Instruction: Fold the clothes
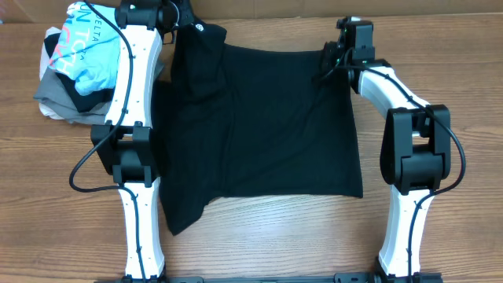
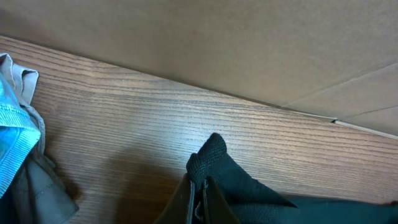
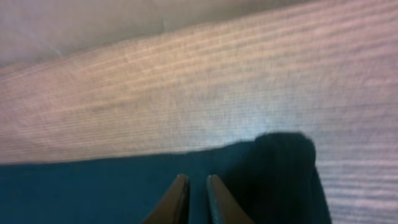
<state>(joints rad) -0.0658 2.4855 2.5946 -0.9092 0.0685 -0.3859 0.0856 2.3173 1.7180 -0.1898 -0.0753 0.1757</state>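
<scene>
The black shirt (image 1: 267,126) lies spread across the middle of the table, with a small white logo (image 1: 199,29) near its far left corner. Its left side is bunched and folded over. My left gripper (image 1: 182,23) is at the shirt's far left corner, shut on a pinch of the black fabric (image 2: 249,186); the cloth pokes out past the fingertips (image 2: 200,186). My right gripper (image 1: 328,61) is at the far right corner. In the right wrist view its fingers (image 3: 193,182) are nearly closed, with black fabric (image 3: 93,186) between them.
A pile of other clothes sits at the far left: a light blue shirt (image 1: 82,47) on a grey garment (image 1: 59,102), also in the left wrist view (image 2: 12,143). A cardboard wall (image 2: 217,43) runs along the table's far edge.
</scene>
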